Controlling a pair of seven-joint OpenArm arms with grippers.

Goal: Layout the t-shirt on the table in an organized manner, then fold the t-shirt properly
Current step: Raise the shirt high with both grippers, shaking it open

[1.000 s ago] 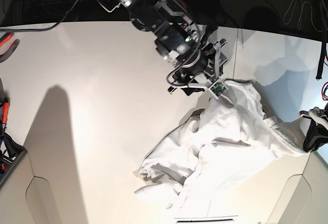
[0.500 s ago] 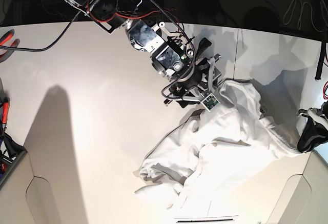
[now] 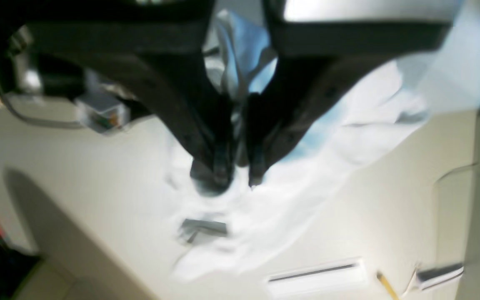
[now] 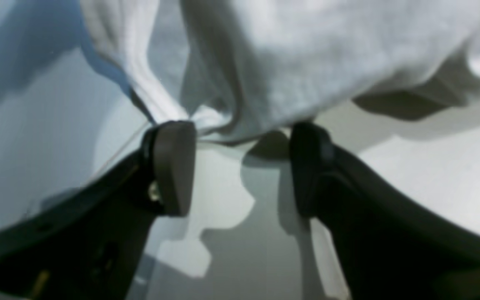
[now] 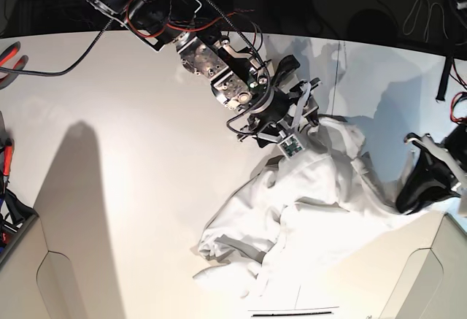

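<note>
The white t-shirt [image 5: 306, 202] lies crumpled on the table [image 5: 131, 151], right of centre. At the shirt's far edge hangs my right gripper [image 5: 312, 118]. In the right wrist view it [image 4: 242, 166] is open wide, and a bunched fold of the t-shirt [image 4: 306, 54] sits just past its fingertips [image 4: 173, 166]. My left gripper [image 5: 405, 201] is at the shirt's right end. The blurred left wrist view shows it [image 3: 240, 171] shut on a pinch of the t-shirt [image 3: 290, 196], which trails down to the tabletop.
Red-handled tools [image 5: 9, 63] lie at the table's left edge. A dark seam line [image 5: 339, 78] crosses the far right of the table. Raised white panels [image 5: 73, 282] [image 5: 430, 275] flank the near corners, and a slotted strip [image 5: 292, 312] lies at the front.
The right arm has reached further in, and its gripper has shifted slightly left along the shirt's far edge. The left gripper has moved left and up with the cloth, pulling the shirt's right end inward.
</note>
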